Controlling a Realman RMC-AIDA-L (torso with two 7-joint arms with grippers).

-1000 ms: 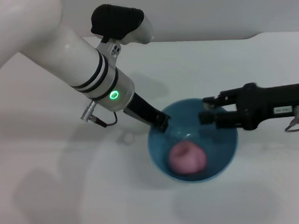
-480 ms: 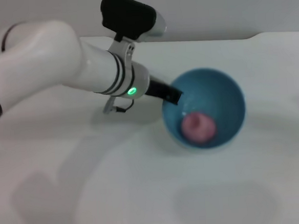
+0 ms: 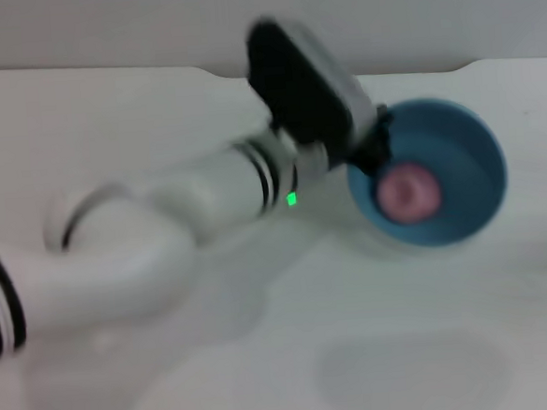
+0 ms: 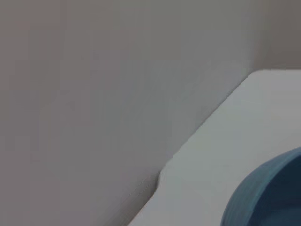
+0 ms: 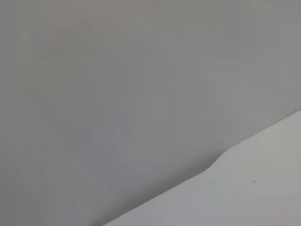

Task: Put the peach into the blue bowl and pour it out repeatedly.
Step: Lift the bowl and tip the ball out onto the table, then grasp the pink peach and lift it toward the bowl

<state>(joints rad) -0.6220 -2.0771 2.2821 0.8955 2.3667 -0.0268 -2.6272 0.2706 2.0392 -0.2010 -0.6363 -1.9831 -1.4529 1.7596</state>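
**Peach in the bowl, bowl lifted and tipping — the pour is not yet made**

The peach (image 3: 408, 194) sits inside the blue bowl (image 3: 457, 145), resting against the inner wall toward the bowl's 9 o'clock side, so the first half of the task reads as done for this round. The bowl lies at about 2 o'clock in the head view, near the far edge of the white desk (image 3: 265, 356). Its mouth is turned partly toward the camera, which suggests it is tilted and raised, though how far off the desk it is cannot be told.

The left hand (image 3: 375, 149) meets the bowl's rim at the 9 o'clock side, with the left arm reaching across from 8 o'clock. It appears to be clamped on the rim, since the bowl hangs tilted with nothing else near it, but the fingers themselves are hidden behind the wrist. The left wrist view shows only a slice of the bowl's outer wall (image 4: 268, 193) against the desk and the grey wall behind.

The right hand is out of the head view, and its wrist view shows only wall and desk edge, but it is part open and held above the desk.

What remains, as I judge it: tipping further until the peach rolls out onto the desk, then the put-in-and-pour cycle over again.
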